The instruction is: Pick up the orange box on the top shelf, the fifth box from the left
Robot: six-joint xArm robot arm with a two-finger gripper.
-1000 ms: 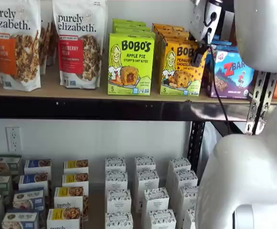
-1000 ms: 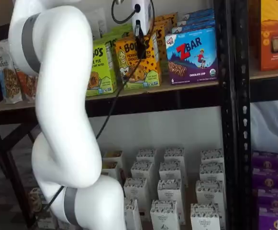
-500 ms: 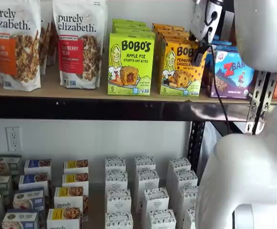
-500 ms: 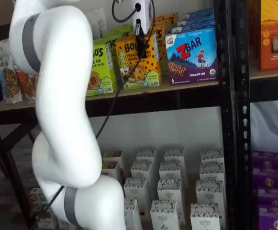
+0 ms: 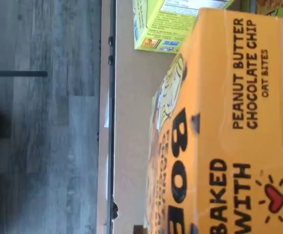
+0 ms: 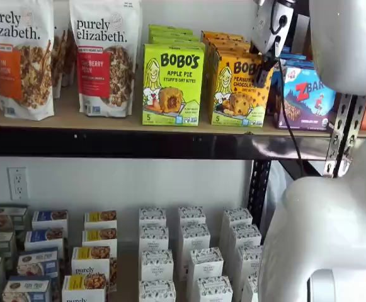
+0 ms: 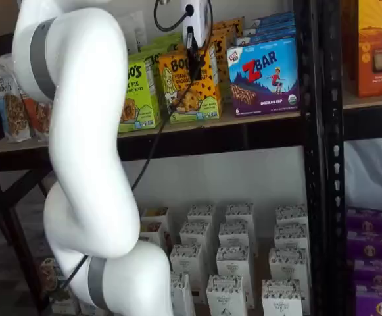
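- Standing on the top shelf point(image 6: 75, 123), left to right: green box point(image 6: 172, 83), orange box point(image 6: 236, 89), blue box point(image 6: 308, 95).
- Pincer point(image 6: 263, 70) at the orange box's upper right corner; grip state cannot be told.

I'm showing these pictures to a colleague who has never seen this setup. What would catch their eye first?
Probably the big white robot arm in front of the shelves, with its gripper hanging at the orange box on the top shelf. Next, the bright packaging: a lime-green Bobo's box to the orange box's left, a blue ZBar box to its right. In the wrist view, the orange box fills much of the picture.
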